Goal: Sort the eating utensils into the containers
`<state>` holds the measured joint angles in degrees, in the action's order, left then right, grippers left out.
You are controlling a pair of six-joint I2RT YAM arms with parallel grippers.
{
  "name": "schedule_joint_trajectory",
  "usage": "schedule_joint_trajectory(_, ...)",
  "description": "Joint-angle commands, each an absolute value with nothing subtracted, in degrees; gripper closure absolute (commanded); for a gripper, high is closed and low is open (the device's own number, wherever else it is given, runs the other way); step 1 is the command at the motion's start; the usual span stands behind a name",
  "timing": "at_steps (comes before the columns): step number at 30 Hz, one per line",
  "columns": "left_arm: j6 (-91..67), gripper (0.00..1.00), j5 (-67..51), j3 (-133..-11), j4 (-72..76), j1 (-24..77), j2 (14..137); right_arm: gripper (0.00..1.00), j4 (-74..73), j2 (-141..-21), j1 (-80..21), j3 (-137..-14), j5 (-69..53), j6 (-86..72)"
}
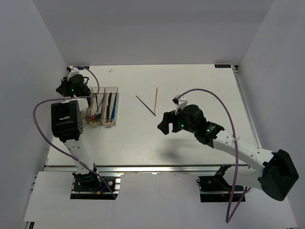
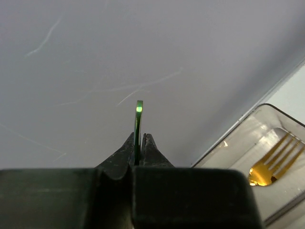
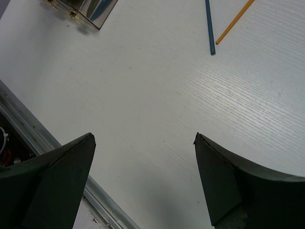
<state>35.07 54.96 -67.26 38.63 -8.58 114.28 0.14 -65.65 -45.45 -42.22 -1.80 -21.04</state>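
Note:
The containers (image 1: 116,88) are a row of clear narrow bins at the table's left, with several utensils lying in them, among them a blue one (image 1: 109,109). My left gripper (image 1: 66,88) hovers at their far left end, shut on a thin green utensil (image 2: 138,124) seen edge-on and pointing at the grey wall. A gold fork (image 2: 276,162) lies in the bin (image 2: 238,138) just right of it. A blue stick (image 1: 145,105) and an orange stick (image 1: 156,99) lie on the table's middle. My right gripper (image 1: 163,125) hangs open and empty just nearer than them, jaws (image 3: 144,138) wide over bare table.
The blue stick (image 3: 209,28) and the orange stick (image 3: 233,21) nearly meet at their near ends. A corner of the bins (image 3: 90,12) shows at the far left of the right wrist view. A metal rail (image 1: 143,167) runs along the table's near edge. Grey walls close in the left side and back.

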Motion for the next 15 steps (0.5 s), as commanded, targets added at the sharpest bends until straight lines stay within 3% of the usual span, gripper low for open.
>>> schedule_joint_trajectory(1,31.39,0.95,54.93,-67.5,40.26,-10.63,112.85,0.11,1.93,-65.74,-45.7,-42.89,-1.06,-21.09)
schedule_joint_trajectory(5,30.59,0.88,54.49,-66.62,39.99,-10.81,112.85,0.11,2.28,-65.57,-45.7,-42.63,-0.7,-21.01)
schedule_joint_trajectory(7,29.97,0.78,54.84,-65.83,40.43,-10.72,112.5,0.11,2.46,-65.57,-45.7,-42.54,-0.97,-21.01)
schedule_joint_trajectory(15,27.78,0.57,53.87,-62.67,39.99,-10.72,110.13,0.11,2.46,-65.04,-45.7,-42.36,-0.62,-20.92)
